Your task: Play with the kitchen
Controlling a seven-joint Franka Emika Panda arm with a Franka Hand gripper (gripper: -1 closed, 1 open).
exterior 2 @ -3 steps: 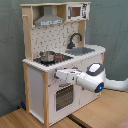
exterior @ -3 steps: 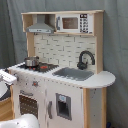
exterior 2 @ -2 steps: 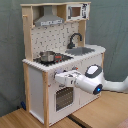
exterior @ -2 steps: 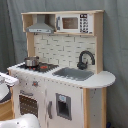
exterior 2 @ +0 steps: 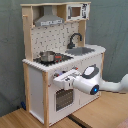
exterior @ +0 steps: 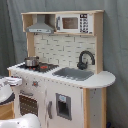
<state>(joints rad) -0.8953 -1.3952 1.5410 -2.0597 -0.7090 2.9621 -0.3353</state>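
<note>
The kitchen (exterior: 75, 102) is a tall white and light-wood toy with a grey hood (exterior: 41, 27), black faucet (exterior: 85, 59), sink (exterior: 75, 74) and a metal pot (exterior: 31, 61) on the stovetop. In the second exterior view the kitchen (exterior 2: 35, 85) stands at the left, and my white arm reaches in from the second exterior view's right. My gripper (exterior 2: 60, 79) is up against the knob panel just above the windowed oven door (exterior 2: 62, 100). In the first exterior view the gripper (exterior: 12, 80) shows only at the left edge, by the counter's corner.
A toy microwave (exterior: 70, 22) sits in the upper shelf. A grey curtain (exterior: 117, 50) hangs behind the kitchen. The kitchen stands on a wooden surface (exterior 2: 30, 120). Part of my white arm (exterior: 20, 121) fills the first exterior view's lower left corner.
My gripper has dropped slightly along the front panel and stays close to the knobs. The kitchen has not moved.
</note>
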